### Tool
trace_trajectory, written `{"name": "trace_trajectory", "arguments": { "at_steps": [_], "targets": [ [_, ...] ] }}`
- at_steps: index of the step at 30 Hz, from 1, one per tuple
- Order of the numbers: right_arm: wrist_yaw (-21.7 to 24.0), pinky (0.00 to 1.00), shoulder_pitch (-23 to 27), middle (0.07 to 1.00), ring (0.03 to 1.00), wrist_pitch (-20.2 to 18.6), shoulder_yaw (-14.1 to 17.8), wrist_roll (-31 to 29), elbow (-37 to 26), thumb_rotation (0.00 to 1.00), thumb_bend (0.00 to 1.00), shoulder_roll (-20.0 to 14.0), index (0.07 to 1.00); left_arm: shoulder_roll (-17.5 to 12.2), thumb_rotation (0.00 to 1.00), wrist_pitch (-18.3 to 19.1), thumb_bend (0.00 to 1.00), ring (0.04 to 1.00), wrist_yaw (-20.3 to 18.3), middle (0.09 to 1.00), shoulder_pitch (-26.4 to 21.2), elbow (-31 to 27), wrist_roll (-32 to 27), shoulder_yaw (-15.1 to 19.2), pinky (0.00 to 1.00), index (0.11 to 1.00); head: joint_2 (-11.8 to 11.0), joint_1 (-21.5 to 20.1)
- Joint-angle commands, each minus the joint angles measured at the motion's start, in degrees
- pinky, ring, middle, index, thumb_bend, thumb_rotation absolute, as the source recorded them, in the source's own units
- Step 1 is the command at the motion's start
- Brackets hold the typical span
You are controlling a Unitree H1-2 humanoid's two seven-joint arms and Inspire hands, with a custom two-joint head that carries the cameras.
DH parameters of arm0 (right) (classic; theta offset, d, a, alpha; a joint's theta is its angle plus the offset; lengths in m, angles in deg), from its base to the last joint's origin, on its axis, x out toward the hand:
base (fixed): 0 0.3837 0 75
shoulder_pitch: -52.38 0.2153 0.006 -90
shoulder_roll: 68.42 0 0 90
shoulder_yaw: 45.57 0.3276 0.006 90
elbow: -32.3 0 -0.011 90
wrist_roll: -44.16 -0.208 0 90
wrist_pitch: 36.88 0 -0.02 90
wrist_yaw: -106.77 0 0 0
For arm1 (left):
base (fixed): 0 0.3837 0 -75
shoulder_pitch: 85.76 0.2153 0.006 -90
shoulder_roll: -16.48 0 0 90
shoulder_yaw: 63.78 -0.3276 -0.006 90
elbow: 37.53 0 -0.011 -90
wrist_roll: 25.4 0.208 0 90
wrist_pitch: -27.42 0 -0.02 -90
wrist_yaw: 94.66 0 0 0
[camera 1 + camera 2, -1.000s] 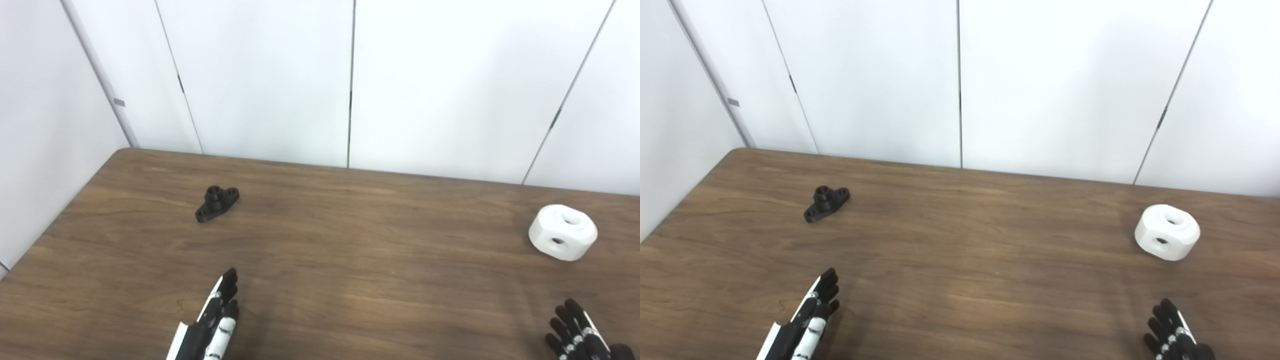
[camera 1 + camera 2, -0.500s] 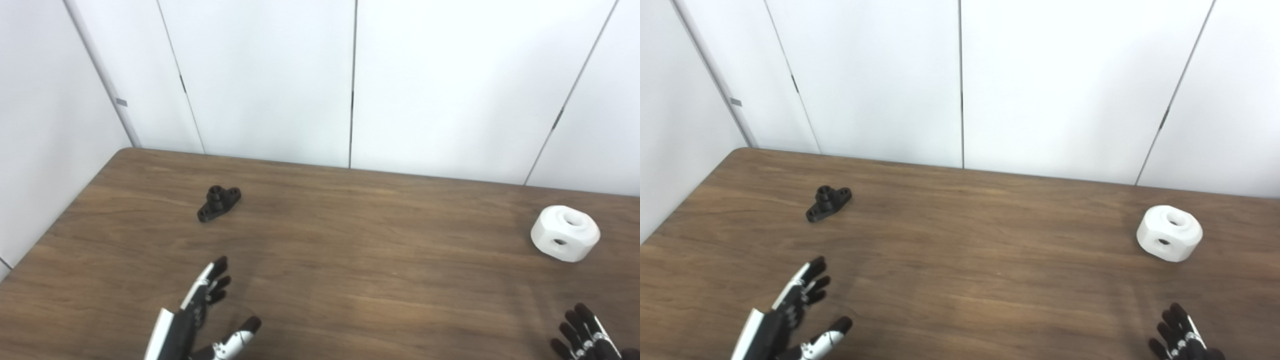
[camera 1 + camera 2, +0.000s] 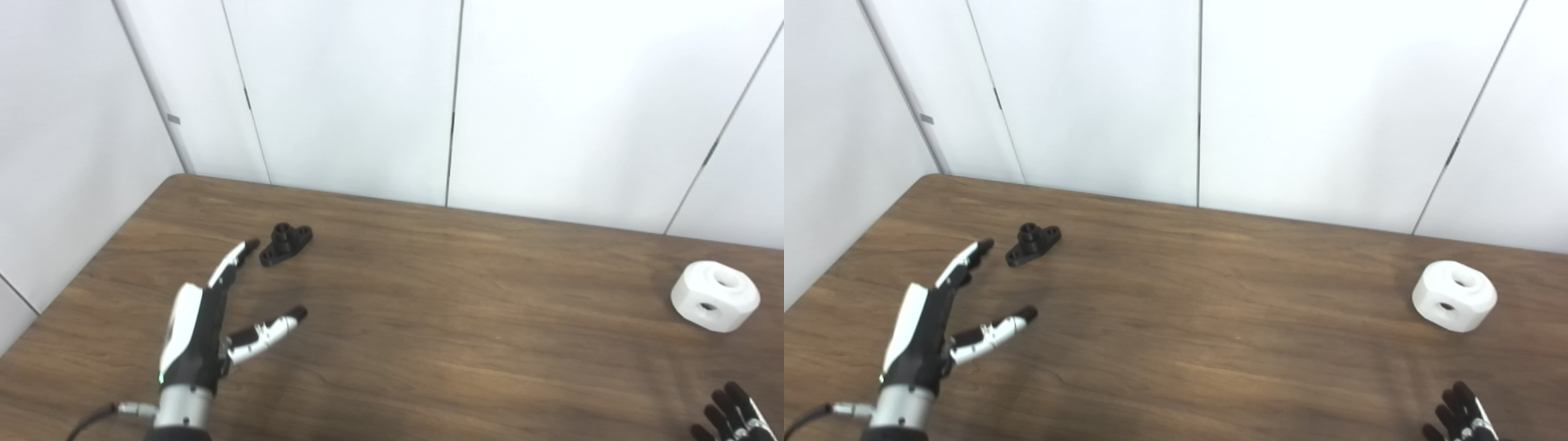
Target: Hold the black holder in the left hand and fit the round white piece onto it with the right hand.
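The black holder (image 3: 285, 244), a small flanged piece with a short upright post, lies on the wooden table (image 3: 429, 318) at the far left. My left hand (image 3: 208, 318) is open, thumb spread wide, raised just in front and to the left of the holder, with its fingertips (image 3: 248, 246) close to it but apart. The round white piece (image 3: 715, 296), with a hole on top and one in its side, sits at the far right. My right hand (image 3: 735, 419) shows only its fingertips at the bottom right corner, well short of the white piece.
White wall panels (image 3: 453, 98) stand right behind the table's far edge and along its left side. The table's left edge runs diagonally near my left arm. A thin cable (image 3: 92, 419) trails from the left wrist.
My left hand has reached forward and up toward the black holder, with its thumb spread out. The right hand has sunk lower in the frame. The camera has shifted a little to the left.
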Motion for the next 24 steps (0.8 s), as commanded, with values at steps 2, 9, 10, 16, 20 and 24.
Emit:
{"name": "trace_trajectory", "arguments": {
  "at_steps": [2, 9, 10, 16, 20, 24],
  "targets": [
    [0.1, 1.0, -0.03, 1.0, 1.0, 0.66, 0.33, 0.09, -0.59, 1.0, 0.58, -0.75, 1.0, -2.4, 0.3, 2.04, 0.72, 0.926, -2.0, 0.926, -2.1, -2.64, 3.12, 0.87, 0.88, 0.917, 0.04, 0.06],
    [0.52, 1.0, 0.26, 1.0, 1.0, 1.49, -0.19, 0.71, 0.07, 1.0, 0.56, -0.67, 1.0, -4.11, 0.42, 2.71, 0.72, 0.987, -7.23, 0.968, -5.44, -0.54, 8.44, 2.89, 0.93, 0.926, 0.22, -0.7],
    [0.51, 1.0, 0.29, 1.0, 1.0, 1.44, -0.21, 0.76, 0.02, 1.0, 0.56, -0.67, 1.0, -4.11, 0.42, 2.71, 0.73, 0.992, -7.9, 0.972, -6.14, 0.07, 9.54, 3.34, 0.93, 0.923, 0.23, -0.74],
    [0.4, 1.0, 0.32, 1.0, 1.0, 1.21, -0.44, 0.96, -0.31, 1.0, 0.56, -0.58, 1.0, -6.03, 0.44, 2.63, 0.76, 1.0, -9.28, 0.973, -10.4, 4.85, 13.83, 4.19, 0.93, 0.901, 0.32, -1.2],
    [0.35, 1.0, 0.16, 1.0, 1.0, 1.33, -0.53, 1.14, -0.6, 1.0, 0.57, -0.6, 1.0, -7.67, 0.42, 2.43, 0.78, 1.0, -9.15, 0.974, -12.49, 8.64, 15.28, 3.58, 0.93, 0.885, 0.35, -1.35],
    [0.25, 1.0, 0.16, 1.0, 1.0, 1.2, -0.5, 1.22, -0.84, 1.0, 0.56, -0.59, 1.0, -8.37, 0.45, 2.35, 0.8, 1.0, -8.23, 0.974, -14.4, 13.16, 16.34, 2.71, 0.99, 0.878, 0.46, -1.55]
  ]
}}
